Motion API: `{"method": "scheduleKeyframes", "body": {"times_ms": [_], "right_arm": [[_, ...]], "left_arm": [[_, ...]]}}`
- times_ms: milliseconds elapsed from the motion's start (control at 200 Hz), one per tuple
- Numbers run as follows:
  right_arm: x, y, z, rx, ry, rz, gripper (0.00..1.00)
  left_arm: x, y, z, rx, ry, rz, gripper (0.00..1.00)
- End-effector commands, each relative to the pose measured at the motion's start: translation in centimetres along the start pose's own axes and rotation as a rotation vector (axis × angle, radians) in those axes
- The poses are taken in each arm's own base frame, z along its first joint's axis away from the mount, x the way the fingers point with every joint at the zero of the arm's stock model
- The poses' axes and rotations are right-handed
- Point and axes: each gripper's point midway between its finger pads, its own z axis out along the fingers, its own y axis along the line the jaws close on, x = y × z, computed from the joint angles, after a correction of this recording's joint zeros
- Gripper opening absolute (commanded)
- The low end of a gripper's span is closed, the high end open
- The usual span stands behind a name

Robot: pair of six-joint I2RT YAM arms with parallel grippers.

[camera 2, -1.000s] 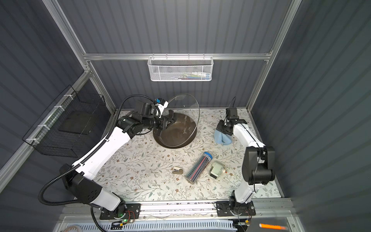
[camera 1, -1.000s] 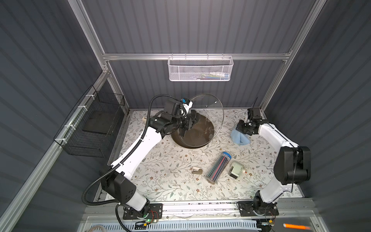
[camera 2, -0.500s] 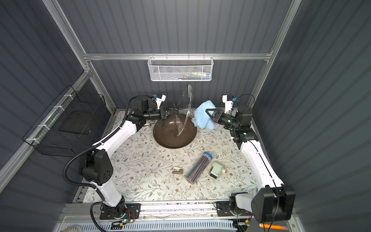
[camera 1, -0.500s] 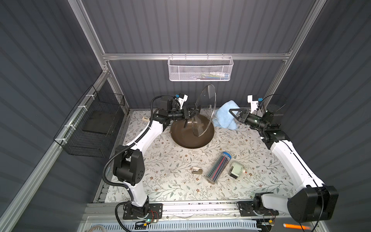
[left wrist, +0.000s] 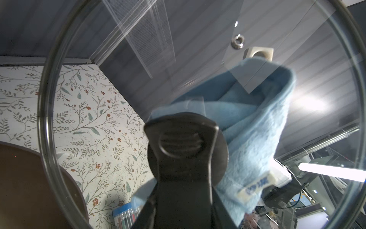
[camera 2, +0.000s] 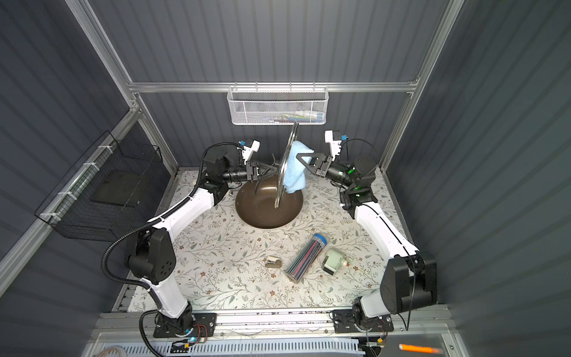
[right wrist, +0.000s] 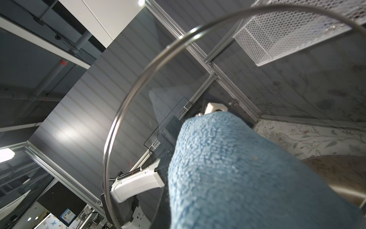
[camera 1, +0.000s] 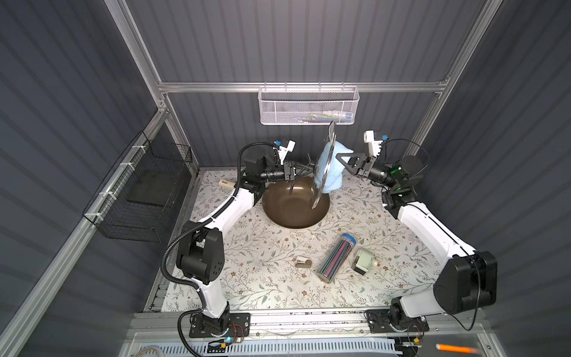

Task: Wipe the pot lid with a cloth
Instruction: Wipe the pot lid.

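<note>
The pot lid (camera 1: 317, 191) (camera 2: 279, 188), clear glass with a metal rim, stands on edge above the dark brown pan (camera 1: 287, 207) (camera 2: 262, 213). My left gripper (camera 1: 304, 169) (camera 2: 268, 168) is shut on its black handle (left wrist: 186, 142); the glass (left wrist: 118, 59) fills the left wrist view. From the opposite side, my right gripper (camera 1: 338, 159) (camera 2: 301, 159) is shut on the light blue cloth (camera 1: 333, 174) (camera 2: 295, 177), which lies against the glass beside the handle (left wrist: 257, 128). In the right wrist view the cloth (right wrist: 247, 168) hides the jaws, and the lid's rim (right wrist: 126, 111) curves past.
A tube of pencils (camera 1: 336, 256), a small pale green device (camera 1: 364, 261) and a small clip (camera 1: 302, 262) lie on the floral mat. A white mesh basket (camera 1: 309, 106) hangs on the back wall just above the lid, and a black wire basket (camera 1: 145, 191) on the left wall.
The lid has swung from tilted over the pan to upright on edge. The right arm has lifted the cloth from the mat's right side and brought it against the glass.
</note>
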Motion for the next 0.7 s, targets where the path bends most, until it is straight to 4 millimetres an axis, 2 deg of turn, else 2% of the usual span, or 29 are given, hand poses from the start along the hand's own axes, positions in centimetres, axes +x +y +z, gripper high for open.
{"method": "scheduleKeyframes", "body": {"times_ms": [0, 80, 215, 360, 580, 695], "right_arm": [[-2.4, 4.5, 0.4, -0.075, -0.025, -0.15, 0.0], [-3.5, 4.3, 1.0, -0.048, -0.03, -0.184, 0.0], [-5.1, 1.9, 1.8, 0.0, -0.043, -0.16, 0.0], [-6.3, -1.5, 1.5, 0.095, -0.076, -0.139, 0.0], [-6.1, -7.0, 1.0, 0.271, -0.089, -0.124, 0.0], [-5.1, -9.0, 1.0, 0.301, -0.065, -0.071, 0.0]], "left_arm": [[-1.4, -6.1, -0.7, 0.125, -0.019, 0.191, 0.0], [-1.0, -6.7, -0.5, 0.145, -0.008, 0.201, 0.0], [-0.6, -8.9, -0.5, 0.181, 0.002, 0.251, 0.0], [-0.8, -11.4, -0.8, 0.22, -0.016, 0.301, 0.0], [-1.8, -15.2, -1.6, 0.356, -0.068, 0.337, 0.0], [-2.5, -15.9, -1.6, 0.423, -0.08, 0.326, 0.0]]}}
